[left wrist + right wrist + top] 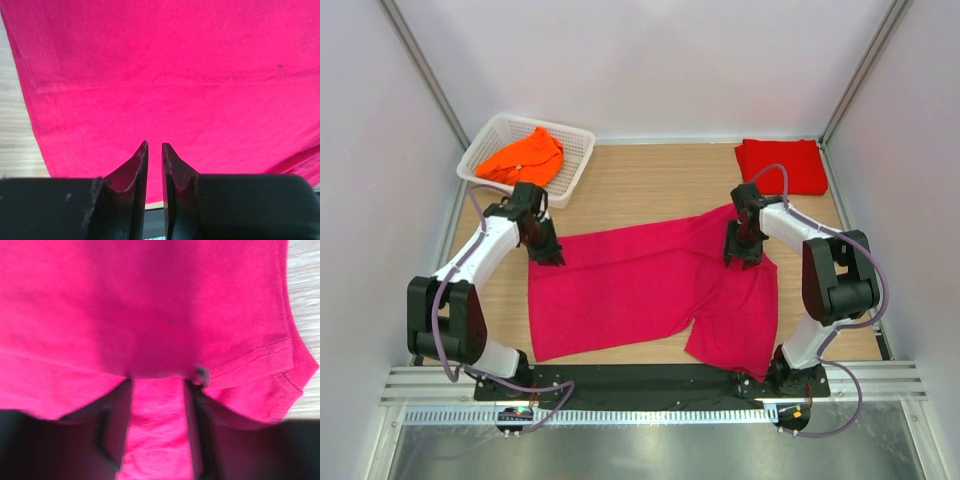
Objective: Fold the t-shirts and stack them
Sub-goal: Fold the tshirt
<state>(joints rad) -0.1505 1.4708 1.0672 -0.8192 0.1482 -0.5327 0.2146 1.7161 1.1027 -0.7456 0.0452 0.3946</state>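
Magenta-pink t-shirt (640, 285) spread on table (650, 185), centre. Left gripper (155, 145) at its far-left corner, jaws nearly together, grip on cloth unclear. Right gripper (741, 255) at far-right edge, jaws apart, cloth between. Orange t-shirt (525, 157) in basket (578, 160) far left; red t-shirt (782, 165) far right.

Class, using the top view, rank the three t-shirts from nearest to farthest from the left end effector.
1. Magenta t-shirt, centre, its corner at the left end effector.
2. Orange t-shirt, in the basket, far left.
3. Red t-shirt, far right corner.
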